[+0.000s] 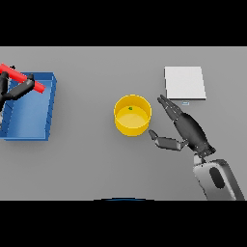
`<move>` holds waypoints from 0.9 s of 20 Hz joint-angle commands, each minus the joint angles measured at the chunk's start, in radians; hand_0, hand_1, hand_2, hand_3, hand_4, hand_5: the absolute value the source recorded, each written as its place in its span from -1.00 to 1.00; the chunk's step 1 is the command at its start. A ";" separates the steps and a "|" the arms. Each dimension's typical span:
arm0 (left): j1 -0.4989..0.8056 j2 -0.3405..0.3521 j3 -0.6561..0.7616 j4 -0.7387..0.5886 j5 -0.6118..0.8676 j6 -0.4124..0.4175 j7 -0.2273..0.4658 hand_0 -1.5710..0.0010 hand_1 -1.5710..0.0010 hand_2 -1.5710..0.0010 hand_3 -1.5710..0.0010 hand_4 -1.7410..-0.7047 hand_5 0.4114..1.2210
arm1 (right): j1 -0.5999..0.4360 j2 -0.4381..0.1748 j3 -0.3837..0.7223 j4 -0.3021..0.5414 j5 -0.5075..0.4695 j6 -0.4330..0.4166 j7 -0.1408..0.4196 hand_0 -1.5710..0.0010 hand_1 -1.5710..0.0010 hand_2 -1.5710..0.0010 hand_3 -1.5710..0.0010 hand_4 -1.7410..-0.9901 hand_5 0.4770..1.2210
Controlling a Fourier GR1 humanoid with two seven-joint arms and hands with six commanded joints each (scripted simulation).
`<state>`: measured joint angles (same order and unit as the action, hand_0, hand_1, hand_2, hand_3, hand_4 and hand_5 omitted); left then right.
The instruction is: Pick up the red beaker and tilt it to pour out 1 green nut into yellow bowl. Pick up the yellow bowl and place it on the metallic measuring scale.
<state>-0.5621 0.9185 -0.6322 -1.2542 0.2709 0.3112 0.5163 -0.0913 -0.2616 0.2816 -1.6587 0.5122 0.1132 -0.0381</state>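
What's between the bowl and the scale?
In the head view, the right hand sits between the bowl and the scale, fingers straight, beside the bowl.

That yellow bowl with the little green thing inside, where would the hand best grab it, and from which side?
Probably by the wall on the right. The yellow bowl stands upright, round and open-topped, with the green nut inside. The right hand is already beside that wall, open, thumb spread toward the bowl, so the fingers and thumb could likely close round the wall while keeping it level.
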 commanded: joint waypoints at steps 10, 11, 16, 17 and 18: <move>-0.012 -0.010 -0.008 0.018 -0.014 -0.003 -0.007 1.00 1.00 1.00 1.00 0.82 -0.23 | -0.287 -0.121 0.175 0.158 0.198 0.178 -0.060 1.00 1.00 1.00 1.00 0.24 -0.52; -0.010 -0.010 -0.008 0.016 -0.012 -0.004 -0.009 1.00 1.00 1.00 1.00 0.82 -0.23 | -0.303 -0.120 0.189 0.173 0.203 0.195 -0.068 1.00 1.00 1.00 1.00 0.24 -0.50; -0.014 -0.006 -0.004 0.015 -0.007 -0.012 -0.009 1.00 1.00 1.00 1.00 0.83 -0.24 | -0.404 -0.125 0.241 0.267 0.229 0.260 -0.113 1.00 1.00 1.00 1.00 0.29 -0.44; -0.001 0.000 -0.004 0.013 -0.006 -0.012 -0.017 1.00 1.00 1.00 1.00 0.83 -0.24 | -0.415 -0.110 0.252 0.284 0.230 0.268 -0.112 1.00 1.00 1.00 1.00 0.31 -0.44; 0.005 0.006 -0.003 -0.005 0.000 -0.011 -0.013 1.00 1.00 1.00 1.00 0.83 -0.23 | -0.422 -0.102 0.264 0.308 0.237 0.270 -0.120 1.00 1.00 1.00 1.00 0.32 -0.44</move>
<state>-0.5574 0.9244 -0.6354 -1.2595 0.2706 0.2997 0.5012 -0.5130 -0.3631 0.5460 -1.3511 0.7497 0.3831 -0.1562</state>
